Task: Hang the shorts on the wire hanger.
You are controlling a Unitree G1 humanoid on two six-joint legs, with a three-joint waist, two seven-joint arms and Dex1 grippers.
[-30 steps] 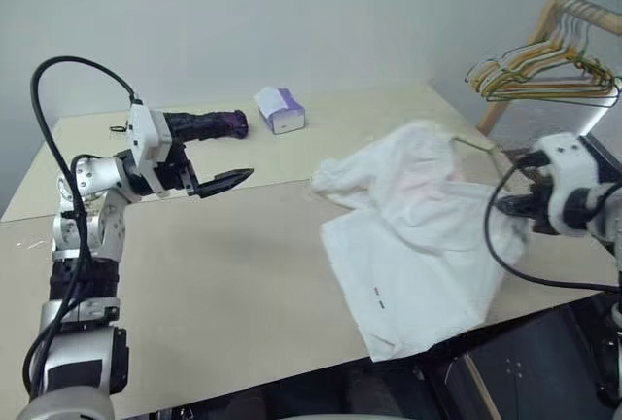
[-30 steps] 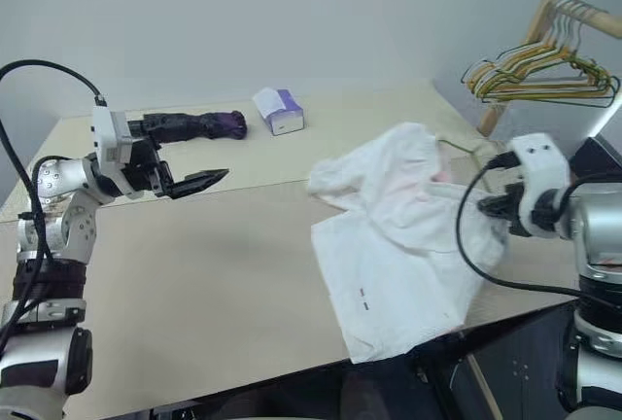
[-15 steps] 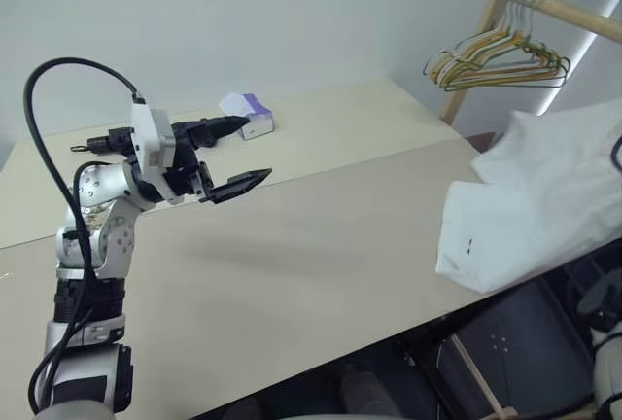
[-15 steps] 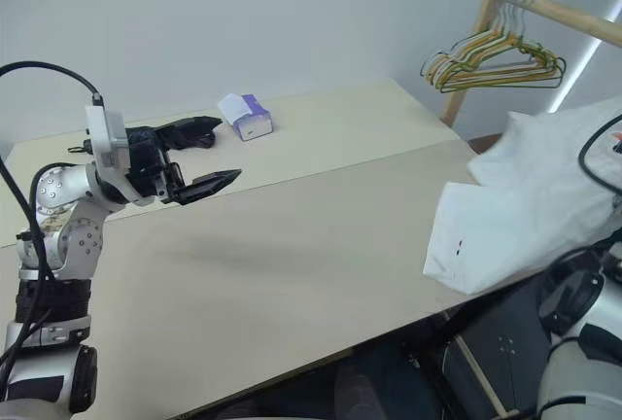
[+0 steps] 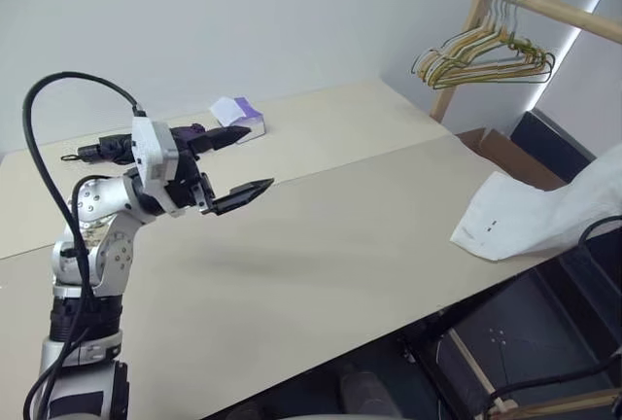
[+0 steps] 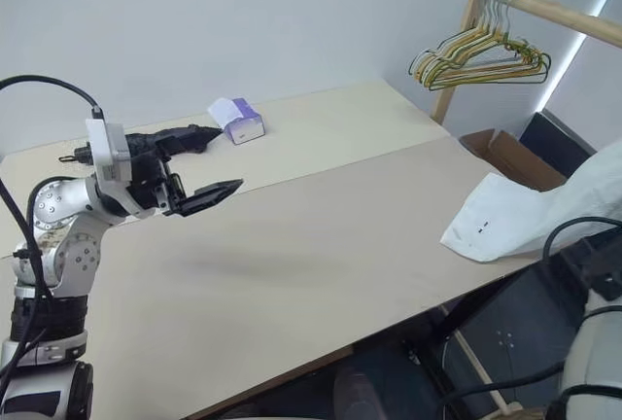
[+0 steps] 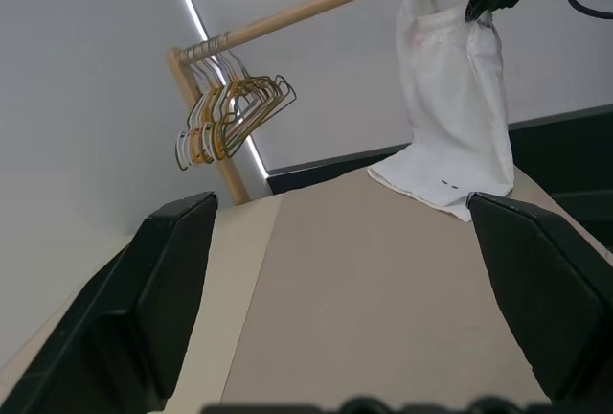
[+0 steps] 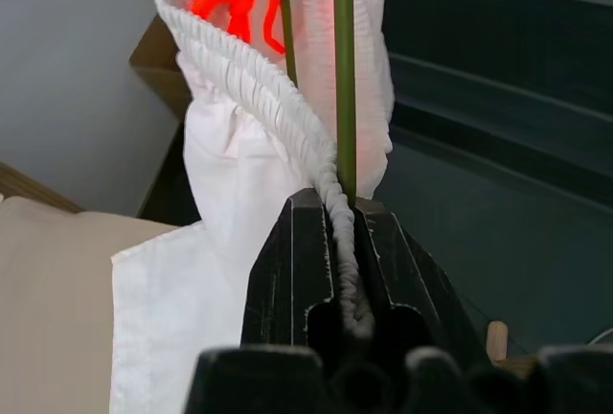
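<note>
1. Right tool [image 8: 345,213]: fingers together, clamped on the elastic waist of the wide white cloth shorts [image 7: 455,117] and the thin olive-bronze wire hanger [image 8: 343,69].
2. Shorts: hanging from that tool, lower hem resting on the beige desk [image 5: 321,245] at its right edge.
3. Left tool [image 5: 238,162]: fingers apart, empty, raised over the desk.

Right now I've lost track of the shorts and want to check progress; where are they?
The shorts hang at the table's right edge, pinched with the wire hanger in the right tool, hem resting on the tabletop.
</note>
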